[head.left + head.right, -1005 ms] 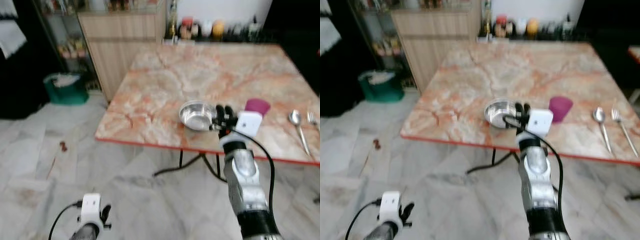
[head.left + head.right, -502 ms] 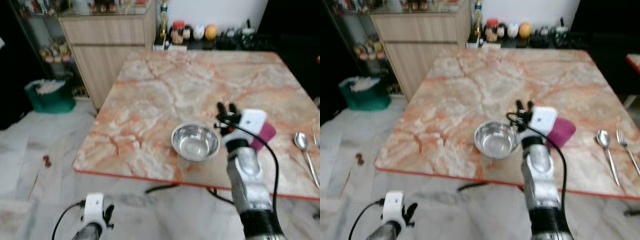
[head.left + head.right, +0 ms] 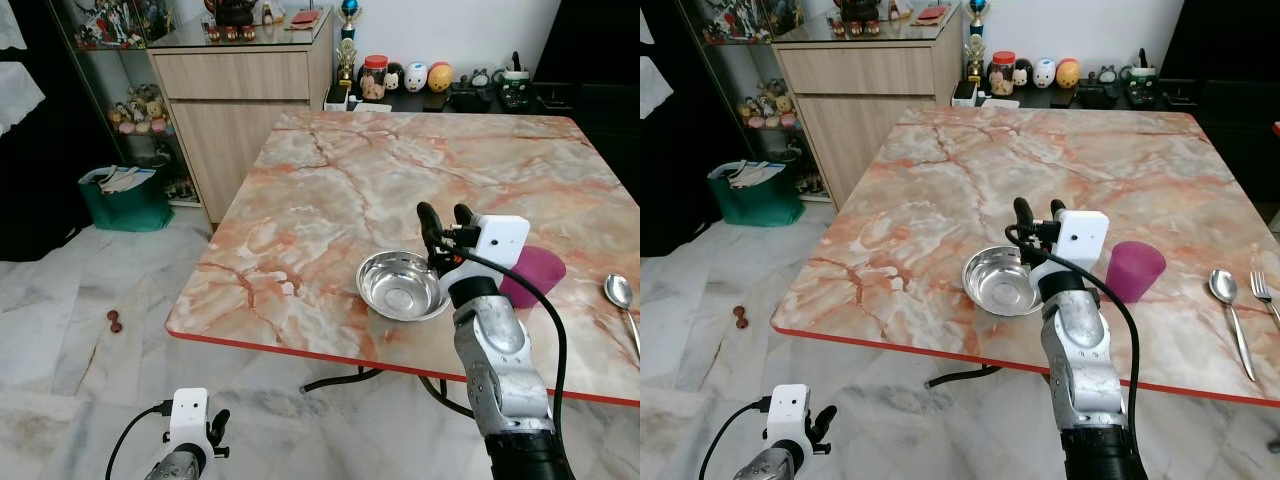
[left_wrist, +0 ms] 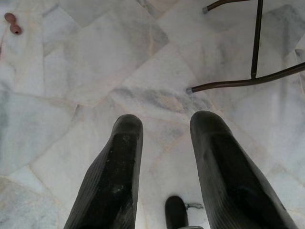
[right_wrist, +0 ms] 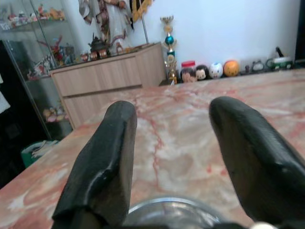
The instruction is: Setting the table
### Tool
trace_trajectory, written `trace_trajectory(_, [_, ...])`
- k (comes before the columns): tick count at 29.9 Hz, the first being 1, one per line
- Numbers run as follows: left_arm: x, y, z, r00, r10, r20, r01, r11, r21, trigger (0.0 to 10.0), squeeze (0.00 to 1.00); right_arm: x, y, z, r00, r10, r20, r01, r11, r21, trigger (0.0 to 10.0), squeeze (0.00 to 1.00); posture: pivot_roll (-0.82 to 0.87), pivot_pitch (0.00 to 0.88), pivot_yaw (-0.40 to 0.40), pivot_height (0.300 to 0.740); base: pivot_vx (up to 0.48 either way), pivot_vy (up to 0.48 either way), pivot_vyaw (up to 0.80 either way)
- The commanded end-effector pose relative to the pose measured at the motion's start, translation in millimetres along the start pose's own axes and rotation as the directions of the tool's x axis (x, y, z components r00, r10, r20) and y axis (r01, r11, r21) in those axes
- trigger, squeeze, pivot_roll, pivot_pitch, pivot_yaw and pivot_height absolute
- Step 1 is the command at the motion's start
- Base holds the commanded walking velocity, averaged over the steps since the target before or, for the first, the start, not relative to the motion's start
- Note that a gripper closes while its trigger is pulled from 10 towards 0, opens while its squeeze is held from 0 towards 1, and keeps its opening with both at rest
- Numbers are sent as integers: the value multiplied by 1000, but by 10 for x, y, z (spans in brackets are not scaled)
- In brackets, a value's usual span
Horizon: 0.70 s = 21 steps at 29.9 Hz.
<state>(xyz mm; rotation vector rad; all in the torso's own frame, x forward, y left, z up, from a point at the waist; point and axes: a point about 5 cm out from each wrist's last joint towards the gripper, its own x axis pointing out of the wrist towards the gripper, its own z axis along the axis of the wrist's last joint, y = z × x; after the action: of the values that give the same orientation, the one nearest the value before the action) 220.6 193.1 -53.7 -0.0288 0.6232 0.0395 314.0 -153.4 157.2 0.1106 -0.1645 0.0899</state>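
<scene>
Bowl: a round steel bowl stands upright on the marble table, close to the near edge and a little right of centre. Its inside shows nothing in it.
Right gripper: the right gripper is held well above the right side of the bowl, fingers pointing up and toward the far side. The two black fingers are spread wide apart with nothing between them. In the right wrist view the bowl rim shows low between the fingers.
Cup: a purple cup stands upright just right of the bowl, partly hidden behind the wrist camera housing in the left eye view.
Cutlery: a spoon and a fork lie side by side well right of the cup, handles toward the near edge.
Left gripper: the left gripper hangs low over the tiled floor, near and left of the table. Its fingers are parted and hold nothing. A dark metal table leg crosses the floor beyond it.
Surroundings: a wooden cabinet stands past the table's far left corner. A green bin sits on the floor left of it. Small jars and figurines line the far edge by the wall.
</scene>
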Motion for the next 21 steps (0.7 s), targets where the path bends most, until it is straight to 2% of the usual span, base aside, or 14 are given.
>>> trace_trajectory(1, [-29,31,-80,999,12,-34,-11,1000,7,10000,0,-40,20,8,1000,-7,-10,7,1000,27,10000,1000,-127,0,63,740,0,0,0])
trace_trajectory(8, [-50,28,-134,999,2,-54,-1,1000,21,10000,0,-181,-53,-75,995,-41,-88,43,999,12,10000,1000,-123,0,59,740,0,0,0])
trace_trajectory(9, [-50,25,-139,998,2,-59,0,1000,24,10000,0,-184,-77,-92,992,-60,-109,59,998,-14,10000,1000,-126,0,62,740,0,0,0])
trace_trajectory(12, [-39,22,-121,998,0,-59,2,1000,30,10000,0,-159,-94,-76,990,-75,-118,74,997,-9,10000,1000,-128,0,64,740,0,0,0])
trace_trajectory(14, [-34,40,-103,998,17,-53,-16,1000,18,10000,0,-153,-182,-93,978,-132,-159,126,991,-42,10000,1000,-139,0,55,740,0,0,0])
trace_trajectory(20, [-35,49,-110,998,26,-60,-25,1000,16,10000,0,-158,-233,-206,957,-155,-247,155,988,-19,10000,996,-129,0,52,740,0,0,0])
trace_trajectory(21, [-33,56,-102,998,26,-57,-25,999,19,10000,0,-140,-233,-209,953,-153,-261,156,988,-10,10000,0,-127,0,53,740,0,0,0])
